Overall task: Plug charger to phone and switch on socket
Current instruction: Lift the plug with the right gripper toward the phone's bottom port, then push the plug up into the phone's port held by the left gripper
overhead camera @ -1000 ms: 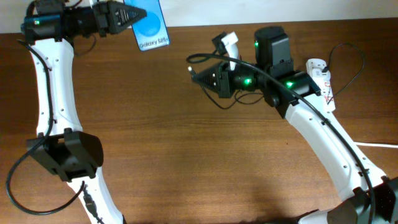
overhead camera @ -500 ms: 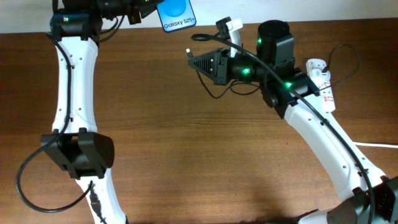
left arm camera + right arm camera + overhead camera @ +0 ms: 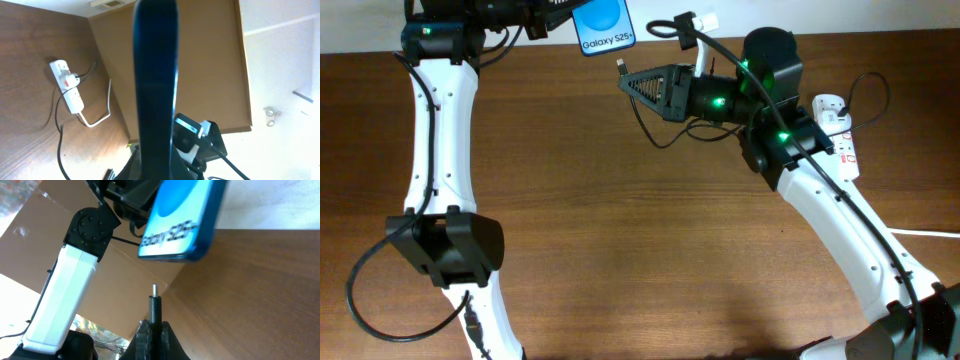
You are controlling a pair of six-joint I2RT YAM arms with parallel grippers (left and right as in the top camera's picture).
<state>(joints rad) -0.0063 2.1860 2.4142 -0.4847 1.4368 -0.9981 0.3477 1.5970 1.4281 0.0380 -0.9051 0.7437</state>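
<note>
The phone (image 3: 604,25), blue screen with "Galaxy S25" text, hangs in the air over the table's far edge, with my left gripper (image 3: 558,12) shut on its left end. In the left wrist view the phone (image 3: 156,85) shows edge-on as a dark upright bar rising from the gripper (image 3: 157,167). My right gripper (image 3: 630,80) is shut on the charger plug (image 3: 620,67), its metal tip pointing at the phone. In the right wrist view the plug (image 3: 155,305) stands just below the phone's lower edge (image 3: 182,220), a small gap between them. The white socket strip (image 3: 838,130) lies at the far right.
The charger's black cable (image 3: 876,88) loops near the socket. The strip's thick white cord (image 3: 930,233) runs off right. My left arm's base (image 3: 445,245) sits at the front left. A brown board (image 3: 200,65) stands at the table's right end.
My left gripper carried the phone to the right, then held still. My right gripper rose toward the far edge with the plug, closing in on the phone's lower edge.
</note>
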